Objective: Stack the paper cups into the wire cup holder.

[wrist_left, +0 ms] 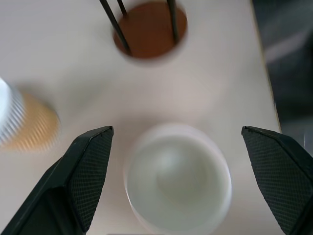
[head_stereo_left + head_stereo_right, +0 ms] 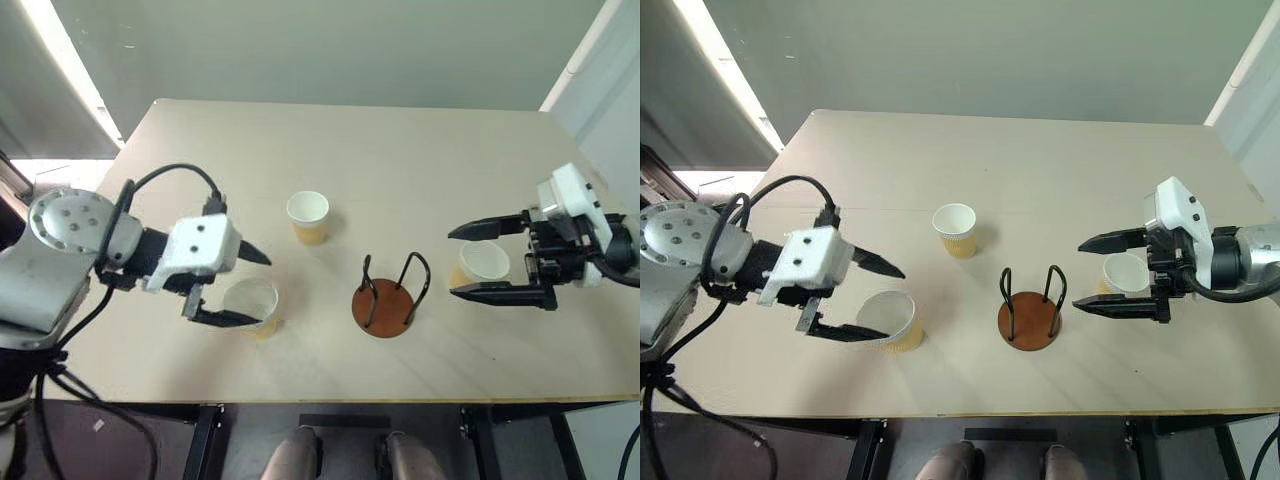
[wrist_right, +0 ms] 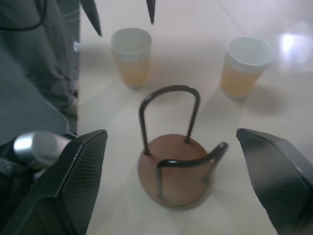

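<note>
Three tan paper cups stand upright on the table. The near-left cup (image 2: 252, 304) sits between the wide-apart fingers of my open left gripper (image 2: 262, 291), and the fingers do not touch it; in the left wrist view I look down into this cup (image 1: 178, 178). A second cup (image 2: 308, 216) stands farther back. The third cup (image 2: 484, 261) stands on the right, under my open right gripper (image 2: 452, 263), which holds nothing. The wire cup holder (image 2: 386, 306), a brown disc with black wire loops, stands empty between the two grippers.
The pale table (image 2: 400, 150) ends close in front of the holder and the near-left cup. Pale walls close in beyond the back corners of the table.
</note>
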